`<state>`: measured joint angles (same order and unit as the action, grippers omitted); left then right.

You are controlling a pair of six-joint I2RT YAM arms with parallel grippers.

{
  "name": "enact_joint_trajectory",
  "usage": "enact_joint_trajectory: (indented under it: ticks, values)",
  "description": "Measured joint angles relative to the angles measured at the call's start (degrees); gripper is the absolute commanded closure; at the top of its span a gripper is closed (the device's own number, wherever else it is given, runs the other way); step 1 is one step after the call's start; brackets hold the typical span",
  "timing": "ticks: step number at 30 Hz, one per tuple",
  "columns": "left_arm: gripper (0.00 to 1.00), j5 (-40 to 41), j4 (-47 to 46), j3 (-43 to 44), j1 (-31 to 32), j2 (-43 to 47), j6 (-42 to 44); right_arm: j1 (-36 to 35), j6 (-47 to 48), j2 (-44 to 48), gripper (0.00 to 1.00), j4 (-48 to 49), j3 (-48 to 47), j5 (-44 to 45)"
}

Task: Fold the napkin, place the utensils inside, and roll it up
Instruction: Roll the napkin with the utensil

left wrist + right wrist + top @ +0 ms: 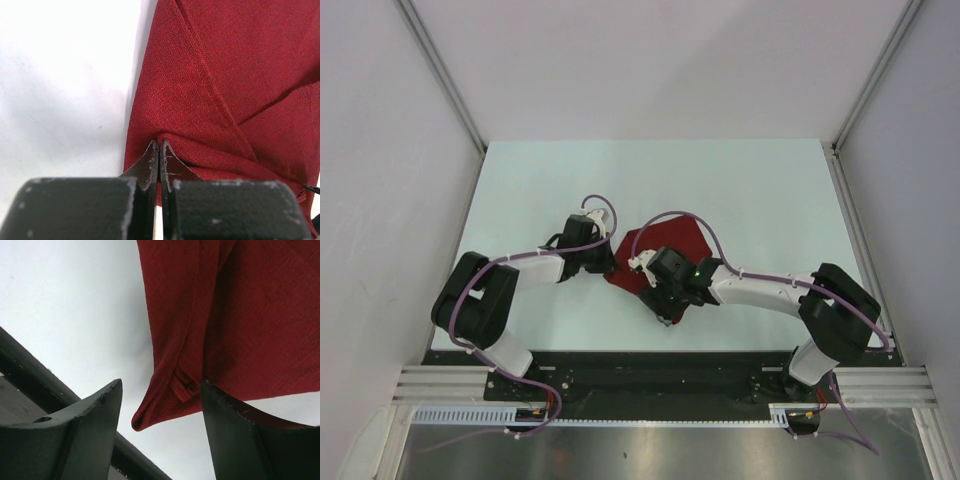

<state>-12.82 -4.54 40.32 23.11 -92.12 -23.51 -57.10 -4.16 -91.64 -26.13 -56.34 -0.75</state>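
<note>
Left pincer [159, 150]: pressed together, pinching a raised fold on the left edge of the napkin [200, 100].
Lie of napkin: partly folded, mid-tabletop [520, 190], between both arms, near corner pointing toward the bases.
Right pincer [161, 390]: spread, straddling that near corner, likely nearer for the next grasp.
Fork: not seen.

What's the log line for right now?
napkin: partly folded on table | left pincer: shut on napkin fold | right pincer: open, napkin corner between its fingers | fork: not in view
</note>
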Motion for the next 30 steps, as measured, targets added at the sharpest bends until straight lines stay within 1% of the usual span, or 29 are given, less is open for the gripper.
enact_joint_trajectory:
  ticks: [3,5,6,7,9,10,12,14,15,20,24,30]
  values:
    - [1.00,-0.28,0.00,0.00,-0.13,-0.04,0.00,-0.81,-0.20,0.00,0.35,-0.72,0.39,1.01]
    - [1.00,-0.48,0.00,0.04,-0.22,-0.11,0.02,-1.07,-0.24,0.00,0.41,-1.31,0.46,1.38]
    - [1.00,-0.55,-0.02,0.04,-0.26,-0.11,0.00,-1.20,-0.22,0.00,0.44,-1.64,0.48,1.53]
    - [1.00,-0.61,-0.02,0.04,-0.28,-0.11,0.02,-1.29,-0.24,0.00,0.50,-1.99,0.50,1.66]
    - [1.00,-0.68,-0.02,0.04,-0.31,-0.13,0.02,-1.31,-0.15,0.00,0.57,-2.69,0.50,2.03]
    - [1.00,-0.72,-0.02,0.04,-0.33,-0.13,0.02,-1.27,-0.13,0.00,0.63,-2.95,0.50,2.12]
    - [1.00,-0.74,-0.02,0.04,-0.35,-0.13,0.02,-1.01,-0.04,0.00,0.69,-3.43,0.50,2.29]
    - [1.00,-0.85,-0.02,0.04,-0.39,-0.13,0.02,-0.52,-0.11,0.00,0.72,-4.00,0.46,2.27]
    - [1.00,-0.85,-0.02,0.04,-0.39,-0.15,0.02,-0.26,0.02,0.00,0.76,-4.20,0.44,2.27]
    - [1.00,-0.87,-0.02,0.04,-0.39,-0.15,0.02,2.27,0.26,0.11,0.83,-5.14,0.20,1.73]
    - [1.00,-0.90,-0.04,0.04,-0.44,-0.20,0.02,5.68,0.35,0.61,0.92,-5.29,0.04,-0.72]
    - [1.00,-0.90,-0.04,0.15,-0.44,-0.28,0.02,10.21,0.26,0.59,0.98,-5.25,-0.07,-4.55]
